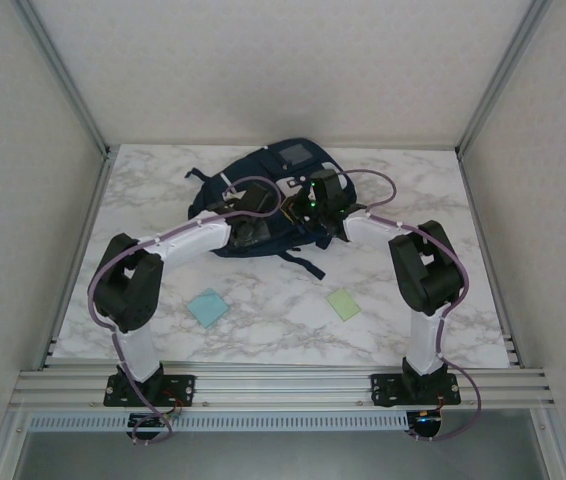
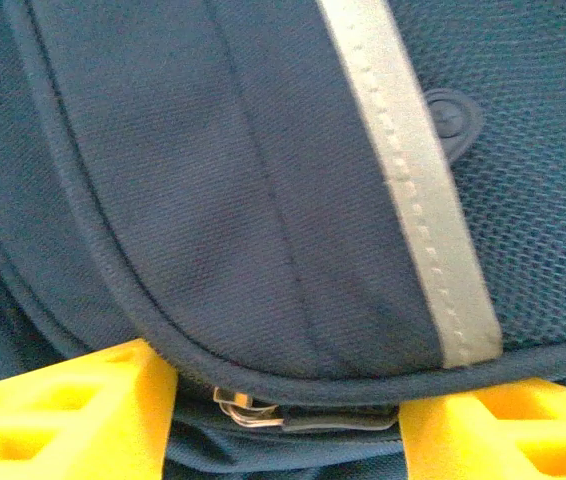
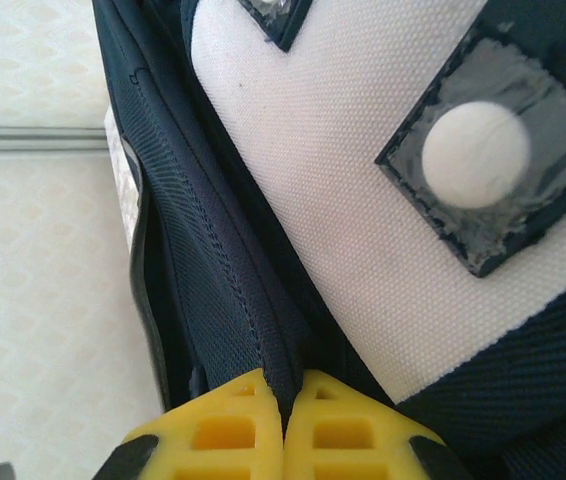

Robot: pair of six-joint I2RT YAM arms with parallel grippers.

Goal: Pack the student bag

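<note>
Toward the far middle of the white marble-patterned table [image 1: 163, 200] lies the large dark navy fabric student bag [image 1: 263, 165], with both arms reaching over it. The right gripper [image 3: 285, 405] is clamped shut on a fold of the bag's dark cloth beside a white woven patch [image 3: 343, 200], seemingly to steady that edge. The left gripper [image 2: 283, 400] stands open, its yellow fingers [image 2: 73, 410] astride the small metal zipper pull [image 2: 248, 412], likely to work the zip. Nearer the arms, a pale blue square card [image 1: 207, 307] and a pale green square card [image 1: 343, 303] lie well apart on the table. The zip, apparently closed, bars their way in.
</note>
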